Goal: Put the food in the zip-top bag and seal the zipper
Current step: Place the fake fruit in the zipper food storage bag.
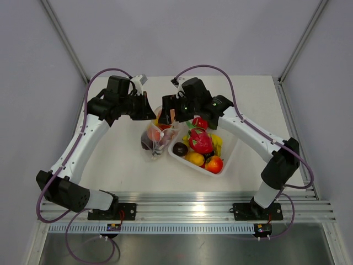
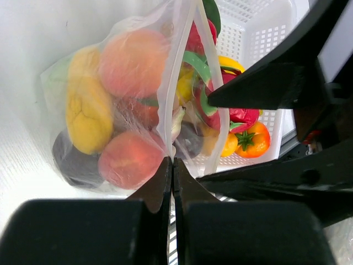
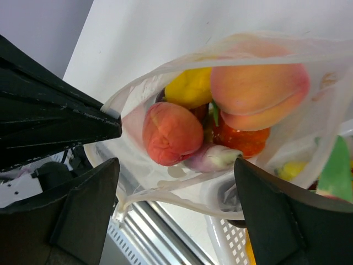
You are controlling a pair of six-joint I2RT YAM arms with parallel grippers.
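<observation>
Zip-top bag (image 1: 156, 138) sits near the middle of the tabletop (image 1: 110, 149). Its long axis runs roughly along the 12-to-6 line of the top view. The mouth points to about 12 or 1 o'clock, and the closed bottom lies toward 6 o'clock on the surface. Through the clear plastic show a peach (image 2: 132, 61), a yellow fruit (image 2: 88, 110) and a dark purple piece (image 2: 74, 163).

The left claw (image 1: 150, 110) is pressed together on the mouth edge of the zip-top bag, pinching the zipper (image 2: 164, 110) between its tips. The strip runs away from that pinch as two lips that curve apart around the open mouth. The right claw (image 3: 175, 165) stands with its fingers (image 3: 83, 210) wide apart, one on each side of the gaping mouth and gripping nothing. The mouth is unsealed, with fruit visible straight down it.

At 3 o'clock of the bag is a white tray (image 1: 231, 152), so close that I cannot tell whether they touch. It holds a pink dragon fruit (image 1: 200, 141) and other toy fruit, including an orange one with a green stalk (image 2: 251, 138).

Open room lies at 9 o'clock of the bag, where the tabletop is bare out to its left edge. There is more at 6 o'clock, down to the metal rail (image 1: 187, 199) that carries the arm bases. At 12 o'clock both claws crowd the mouth.

The tabletop is matt off-white. Plain pale grey walls with metal posts close in the back and sides.
</observation>
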